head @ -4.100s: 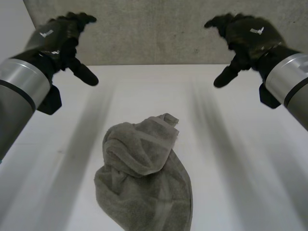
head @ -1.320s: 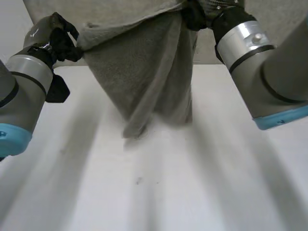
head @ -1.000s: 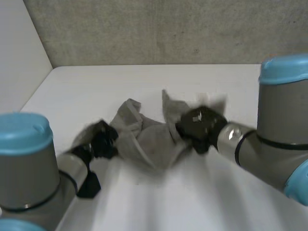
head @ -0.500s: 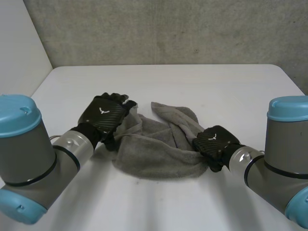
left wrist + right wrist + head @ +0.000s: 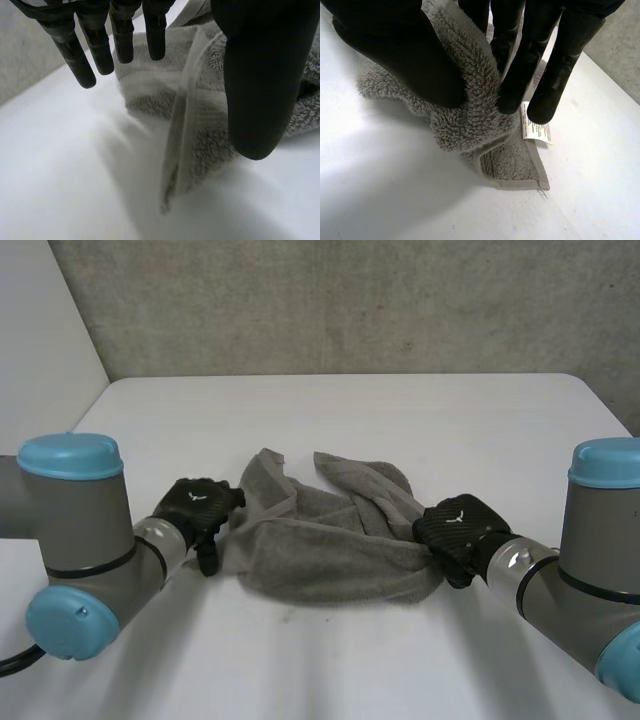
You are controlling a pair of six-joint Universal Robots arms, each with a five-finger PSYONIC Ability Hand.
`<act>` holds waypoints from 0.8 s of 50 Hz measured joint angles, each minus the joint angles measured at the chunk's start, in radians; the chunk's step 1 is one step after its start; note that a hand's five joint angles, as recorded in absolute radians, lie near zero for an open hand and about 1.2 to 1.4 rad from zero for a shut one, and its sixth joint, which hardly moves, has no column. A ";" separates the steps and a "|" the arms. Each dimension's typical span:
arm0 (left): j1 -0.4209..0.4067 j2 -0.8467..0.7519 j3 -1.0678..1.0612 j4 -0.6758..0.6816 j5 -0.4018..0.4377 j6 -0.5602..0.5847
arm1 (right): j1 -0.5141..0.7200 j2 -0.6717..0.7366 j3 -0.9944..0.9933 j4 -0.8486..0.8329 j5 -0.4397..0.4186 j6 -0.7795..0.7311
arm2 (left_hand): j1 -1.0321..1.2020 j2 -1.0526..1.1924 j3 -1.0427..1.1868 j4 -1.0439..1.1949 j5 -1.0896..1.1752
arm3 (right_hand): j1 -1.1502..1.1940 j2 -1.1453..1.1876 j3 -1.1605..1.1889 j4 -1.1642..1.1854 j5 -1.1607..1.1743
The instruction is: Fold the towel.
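Observation:
A grey towel (image 5: 325, 540) lies rumpled and partly spread on the white table (image 5: 400, 410). My left hand (image 5: 195, 508) rests at its left edge with fingers straight and apart from the thumb, open; the towel's edge (image 5: 192, 135) lies loose under them, held by nothing. My right hand (image 5: 455, 528) is at the towel's right end. There the thumb and fingers (image 5: 517, 65) pinch a bunched fold of towel (image 5: 470, 105), shut on it. A white label (image 5: 536, 129) shows on the corner lying under that hand.
A grey wall (image 5: 350, 300) runs behind the table's far edge. Bare table lies beyond the towel and in front of it. My two arms (image 5: 75, 540) come in low from both sides near the front edge.
Both hands brought the towel down from the air onto the table and drew it out sideways. The left hand has let go of its end and pulled back to the left.

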 measured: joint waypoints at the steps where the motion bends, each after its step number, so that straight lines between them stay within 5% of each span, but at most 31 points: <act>1: 0.001 -0.005 0.003 -0.008 -0.005 -0.027 | 0.000 0.001 0.001 -0.001 0.000 0.000 | 0.011 0.011 0.011 0.011 0.012 | 0.000 0.000 0.000 0.000 0.000; 13: -0.001 -0.065 0.047 -0.057 -0.001 -0.153 | 0.008 0.011 0.007 -0.002 -0.002 0.000 | 0.195 0.196 0.196 0.190 0.190 | 0.000 0.000 0.000 0.000 0.000; 23: -0.002 -0.080 0.064 -0.057 -0.006 -0.148 | 0.003 0.009 0.001 -0.012 0.000 -0.001 | 0.793 0.798 0.797 0.794 0.794 | 0.000 0.000 0.000 0.000 0.000; 27: -0.001 -0.072 0.073 -0.055 -0.014 -0.147 | -0.002 0.003 -0.011 -0.016 0.002 -0.001 | 0.836 0.859 0.852 0.853 0.839 | 0.000 0.000 0.000 0.000 0.000; 40: -0.013 0.327 0.210 -0.056 -0.078 -0.143 | -0.088 -0.259 -0.313 0.018 0.023 0.075 | 0.863 0.901 0.900 0.900 0.879 | 0.000 0.000 0.000 0.000 0.000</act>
